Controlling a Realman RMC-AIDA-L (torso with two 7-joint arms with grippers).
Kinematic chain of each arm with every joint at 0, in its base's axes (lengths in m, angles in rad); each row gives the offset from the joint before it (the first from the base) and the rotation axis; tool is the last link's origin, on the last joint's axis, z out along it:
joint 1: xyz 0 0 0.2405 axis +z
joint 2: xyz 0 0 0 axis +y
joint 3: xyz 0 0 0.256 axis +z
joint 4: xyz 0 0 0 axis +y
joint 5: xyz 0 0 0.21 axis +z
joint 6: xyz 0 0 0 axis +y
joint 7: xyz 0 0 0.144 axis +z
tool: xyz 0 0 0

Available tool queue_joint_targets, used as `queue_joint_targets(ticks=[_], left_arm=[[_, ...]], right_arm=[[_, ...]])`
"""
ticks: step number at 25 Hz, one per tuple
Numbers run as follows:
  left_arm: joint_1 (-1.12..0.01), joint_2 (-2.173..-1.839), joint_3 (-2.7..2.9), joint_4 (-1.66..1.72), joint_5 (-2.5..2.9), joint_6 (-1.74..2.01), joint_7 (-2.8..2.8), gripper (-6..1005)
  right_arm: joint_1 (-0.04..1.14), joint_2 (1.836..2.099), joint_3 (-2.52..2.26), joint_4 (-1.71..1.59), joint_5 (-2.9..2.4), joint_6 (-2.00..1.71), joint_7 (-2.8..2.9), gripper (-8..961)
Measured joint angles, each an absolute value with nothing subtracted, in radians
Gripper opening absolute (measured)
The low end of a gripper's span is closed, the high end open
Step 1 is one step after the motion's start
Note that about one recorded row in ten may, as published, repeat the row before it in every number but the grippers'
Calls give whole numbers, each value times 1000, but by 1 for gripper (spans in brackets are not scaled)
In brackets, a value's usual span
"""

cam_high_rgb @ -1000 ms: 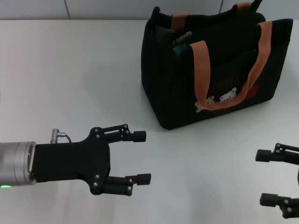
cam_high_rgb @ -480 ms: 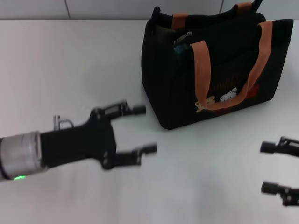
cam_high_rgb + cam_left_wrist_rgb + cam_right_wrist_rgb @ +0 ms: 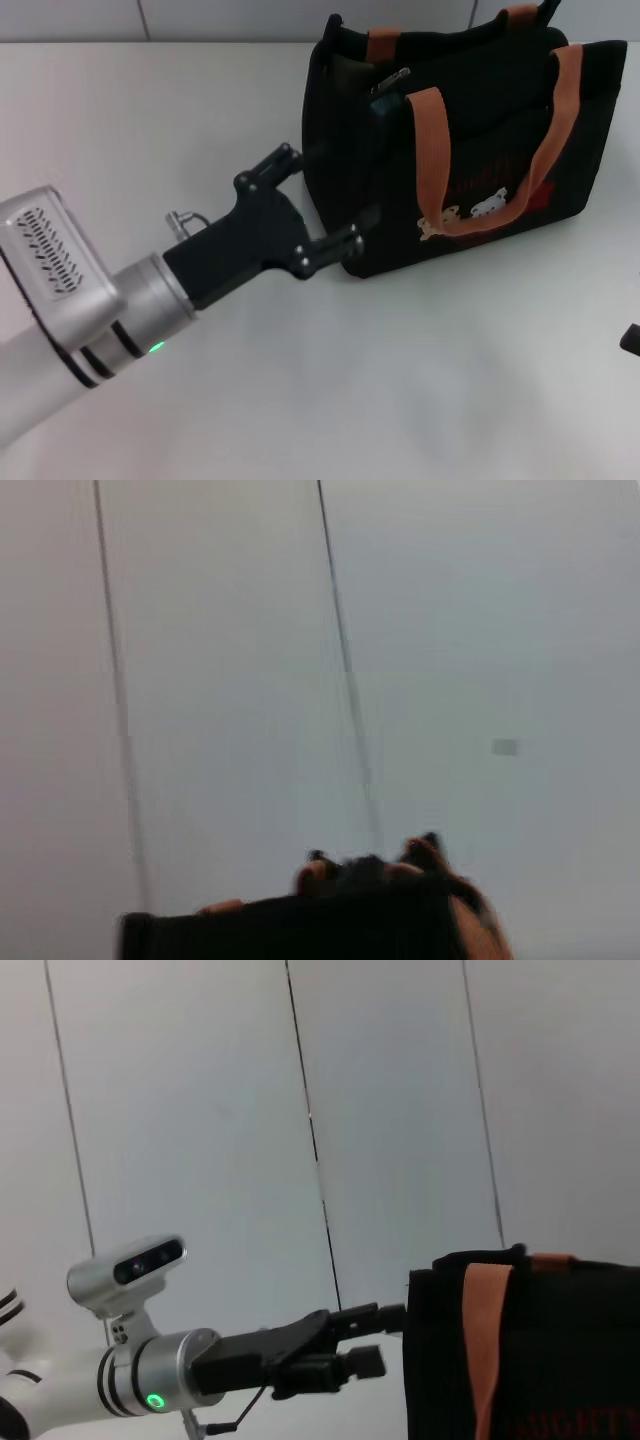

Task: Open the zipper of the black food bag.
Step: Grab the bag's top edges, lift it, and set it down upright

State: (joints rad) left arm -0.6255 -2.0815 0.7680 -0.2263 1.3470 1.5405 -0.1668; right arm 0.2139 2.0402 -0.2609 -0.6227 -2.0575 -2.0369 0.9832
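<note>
The black food bag [image 3: 470, 150] stands upright at the back right of the white table, its orange-brown handles hanging over the front face. The zipper track runs along its top, and the silvery pull [image 3: 394, 79] lies near the bag's left end. My left gripper [image 3: 328, 196] is open, with its fingers level with the bag's left end wall, touching it or nearly so. The right wrist view shows the left gripper [image 3: 385, 1337] from the side, right next to the bag [image 3: 540, 1360]. In the left wrist view only the bag's top [image 3: 300, 930] shows. Only a dark bit of my right gripper [image 3: 632, 340] shows at the right edge.
The white table [image 3: 400, 380] stretches out in front of and to the left of the bag. A pale panelled wall [image 3: 400, 1110] rises behind the table.
My left arm has swung forward and to the right, bringing its open gripper from the near table up to the bag's left end. The right gripper has drawn back almost out of the head view.
</note>
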Motion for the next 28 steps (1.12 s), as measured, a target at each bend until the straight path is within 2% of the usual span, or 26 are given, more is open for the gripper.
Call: queue_joint_targets(ticks=[7,17,22,28], left_arm=[[-629,-2082,421,-303,1583,1431,-104,794],[-618,-2082,235,-345,1791,1375,-103,783],[-617,-2082,166,-351,1792,1309,-102,565],[-618,-2082,152,-360,1792,1300,-101,428]], right_arm=[[213,2040,-260,-621,-2057,-2024,981,825],[216,2047,-259,-621,-2055,-2014,980,825],[226,2057,-259,-621,-2055,-2003,980,825],[228,2062,-256,-621,-2040,-2000,980,826]])
